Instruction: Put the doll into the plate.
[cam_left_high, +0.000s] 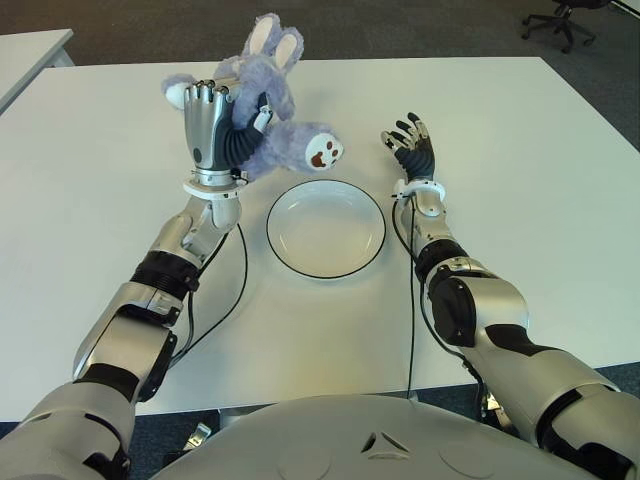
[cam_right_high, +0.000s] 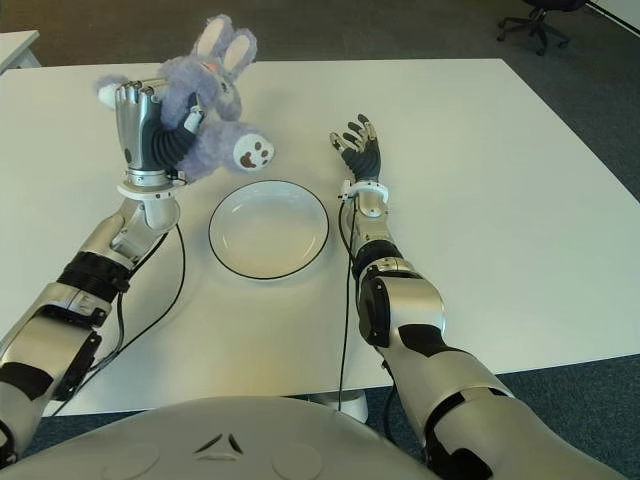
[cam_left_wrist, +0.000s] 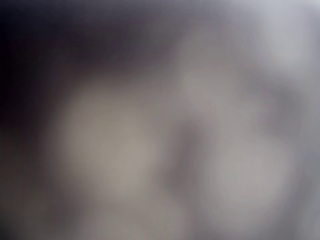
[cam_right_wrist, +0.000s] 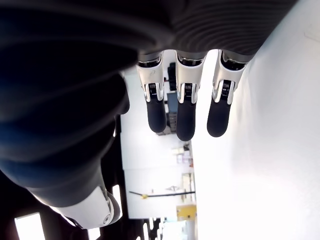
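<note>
the left hand (cam_left_high: 213, 125) is clamped around a fuzzy purple rabbit doll (cam_left_high: 275, 120), lifted just left of and beyond the round white plate (cam_left_high: 326, 229), whose thin dark rim lies clear on the smooth white table (cam_left_high: 520, 200). to the plate's right, the right hand (cam_left_high: 412, 148) shows fingers spread, holding nothing.

White table (cam_left_high: 540, 180); office chair (cam_left_high: 560, 18) on grey carpet (cam_left_high: 400, 25).

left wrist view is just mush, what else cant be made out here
- Left wrist view: wholly blurred, so the left hand's grip on the doll reads only from the eye views.
- Doll's face: turned away and partly behind the fingers.
- Office chair: cut off by the top edge.
- Right wrist view: the plate is out of frame.
</note>
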